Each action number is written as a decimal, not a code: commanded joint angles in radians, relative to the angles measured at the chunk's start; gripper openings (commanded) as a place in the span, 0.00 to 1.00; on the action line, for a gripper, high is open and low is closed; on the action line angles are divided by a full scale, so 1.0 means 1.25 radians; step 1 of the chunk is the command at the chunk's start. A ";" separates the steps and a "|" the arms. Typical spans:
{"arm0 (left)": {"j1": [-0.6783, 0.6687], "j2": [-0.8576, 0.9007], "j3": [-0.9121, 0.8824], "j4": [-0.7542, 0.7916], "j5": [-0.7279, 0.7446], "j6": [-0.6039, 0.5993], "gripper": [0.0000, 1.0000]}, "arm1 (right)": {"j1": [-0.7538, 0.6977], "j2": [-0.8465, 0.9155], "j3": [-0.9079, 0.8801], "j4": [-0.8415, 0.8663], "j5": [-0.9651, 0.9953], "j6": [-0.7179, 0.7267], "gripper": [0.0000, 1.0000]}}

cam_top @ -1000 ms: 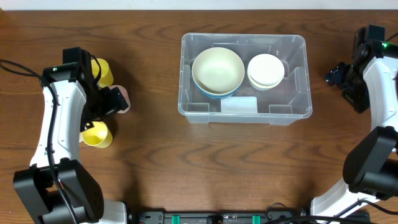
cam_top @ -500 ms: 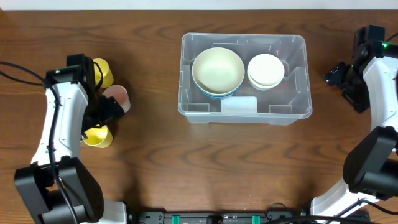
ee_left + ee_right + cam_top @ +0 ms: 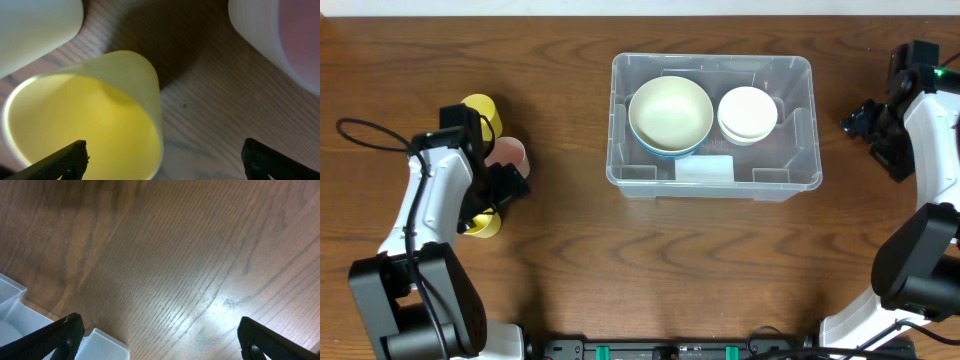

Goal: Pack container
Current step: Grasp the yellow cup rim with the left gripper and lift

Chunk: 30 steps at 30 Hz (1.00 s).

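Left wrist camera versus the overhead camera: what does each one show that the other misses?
Only the left wrist view shows the left gripper with its fingertips spread wide, close to a yellow cup, and that cup's yellow inside up close. Only the overhead view shows the container holding a large bowl and a small white bowl, with the right arm off to the side. Both show the yellow cup, the pink cup near it, and the wooden table.

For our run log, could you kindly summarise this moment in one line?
left fingers open at yellow cup | right fingers open above table | container holds two bowls
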 commanded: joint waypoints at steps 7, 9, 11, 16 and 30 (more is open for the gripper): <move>0.002 0.003 -0.052 0.020 0.009 0.009 0.61 | -0.005 -0.010 -0.002 -0.001 0.008 0.013 0.99; 0.002 0.003 -0.052 0.020 0.011 0.009 0.47 | -0.005 -0.010 -0.002 -0.001 0.008 0.013 0.99; 0.002 0.003 -0.052 0.019 0.013 0.009 0.38 | -0.005 -0.010 -0.002 -0.001 0.008 0.013 0.99; 0.001 0.003 -0.041 -0.009 0.075 0.020 0.19 | -0.005 -0.010 -0.002 -0.001 0.008 0.013 0.99; -0.122 -0.180 0.141 -0.158 0.081 0.048 0.07 | -0.005 -0.010 -0.002 -0.001 0.008 0.013 0.99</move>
